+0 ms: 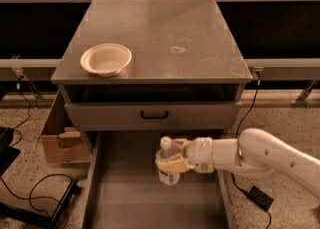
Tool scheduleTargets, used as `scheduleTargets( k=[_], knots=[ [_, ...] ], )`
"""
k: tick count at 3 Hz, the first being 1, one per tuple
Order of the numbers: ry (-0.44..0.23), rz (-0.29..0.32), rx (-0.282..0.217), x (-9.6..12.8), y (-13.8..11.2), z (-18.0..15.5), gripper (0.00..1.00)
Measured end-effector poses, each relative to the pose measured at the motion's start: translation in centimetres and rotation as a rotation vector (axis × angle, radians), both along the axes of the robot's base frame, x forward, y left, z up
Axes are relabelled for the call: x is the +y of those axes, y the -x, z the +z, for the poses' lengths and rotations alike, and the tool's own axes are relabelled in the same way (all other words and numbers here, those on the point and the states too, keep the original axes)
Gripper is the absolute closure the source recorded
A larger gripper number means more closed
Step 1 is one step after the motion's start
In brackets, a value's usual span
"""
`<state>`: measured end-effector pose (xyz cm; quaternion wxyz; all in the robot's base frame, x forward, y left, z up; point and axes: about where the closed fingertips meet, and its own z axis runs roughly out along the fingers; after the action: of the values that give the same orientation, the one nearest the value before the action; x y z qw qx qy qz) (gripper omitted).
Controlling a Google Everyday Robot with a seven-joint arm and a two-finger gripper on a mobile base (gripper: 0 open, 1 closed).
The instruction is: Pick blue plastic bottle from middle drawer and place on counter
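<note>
The blue plastic bottle (167,163) is a small clear bottle with a white cap, held upright over the floor of the open middle drawer (125,193). My gripper (171,159) reaches in from the right on a white arm and is shut on the bottle around its middle. The bottle hangs above the drawer floor, just below the grey drawer front with the black handle (154,115). The counter (200,38) is the grey scuffed cabinet top above, with a pale ring stain (177,49) near its middle.
A cream round bowl (106,59) sits at the counter's front left. A cardboard box (57,138) and black cables lie on the floor left of the cabinet. A cable and a black adapter (261,197) lie at the right.
</note>
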<state>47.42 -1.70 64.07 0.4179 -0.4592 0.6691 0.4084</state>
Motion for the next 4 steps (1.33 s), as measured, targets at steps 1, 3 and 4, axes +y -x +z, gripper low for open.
scheduleTargets(
  k=[1,3,4],
  knots=[
    [0.052,-0.053,-0.061,-2.4,-3.5,11.0,1.00],
    [0.124,-0.197,-0.121,-7.8,-11.2,28.7,1.00],
    [0.111,-0.334,-0.141,-10.1,-15.3,33.3,1.00]
  ],
)
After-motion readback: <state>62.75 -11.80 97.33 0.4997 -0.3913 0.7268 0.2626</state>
